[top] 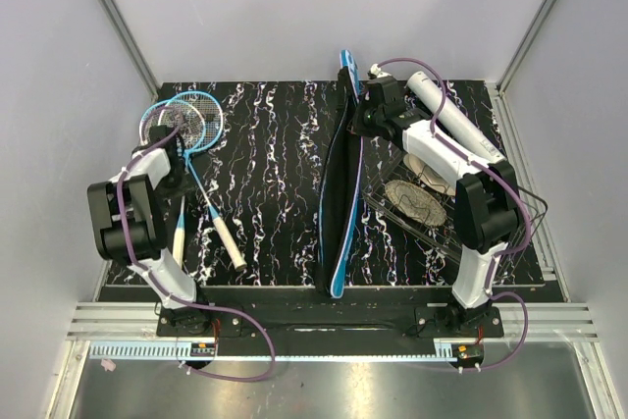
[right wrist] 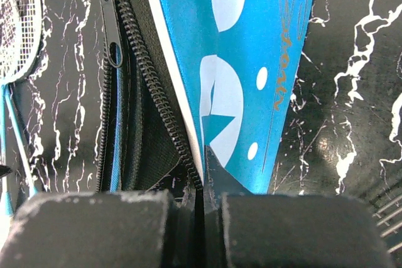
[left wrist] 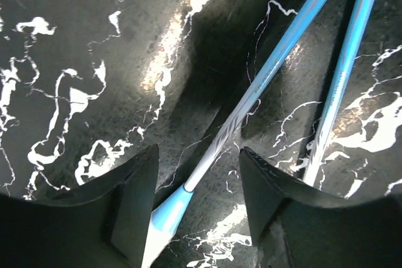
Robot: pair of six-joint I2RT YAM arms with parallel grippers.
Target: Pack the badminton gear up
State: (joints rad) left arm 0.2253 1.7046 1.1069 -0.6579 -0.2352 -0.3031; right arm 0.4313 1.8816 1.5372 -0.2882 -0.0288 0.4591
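Top external view. SUPERVISOR: Report the position of the gear.

UNIT: Both rackets [top: 201, 115] lie flat on the worktop [top: 275, 174] at the left, heads far and handles near. The cover [top: 339, 193] stands on its edge along the centre, running from far to near. The tube [top: 451, 120] lies at the far right, beside the basket [top: 525, 208] that holds the woven discs [top: 412, 201]. I cannot pick out any shuttlecocks with certainty.

SUPERVISOR: Report pincer status, both sides.

UNIT: My left pincer [left wrist: 198, 167] is spread wide and low over the worktop. It straddles one racket shaft [left wrist: 251, 92], and neither finger touches it. The other shaft [left wrist: 345, 73] runs outside the gap, past the right-hand finger. My right pincer [right wrist: 201, 202] is closed tight on the cover's edge at its far end, just beside the zip [right wrist: 147, 73]. The zip is undone there and the mouth of the cover gapes.

SUPERVISOR: State progress.

UNIT: Early stage, by my judgement. Done: the cover is unzipped, at least at the far end, and held up by its edge. Nothing is inside it as far as I can see. Left to do:
1. Close on a racket and slide it into the cover.
2. Repeat for the second racket.
3. Stow the tube and any shuttlecocks.
4. Close the zip.
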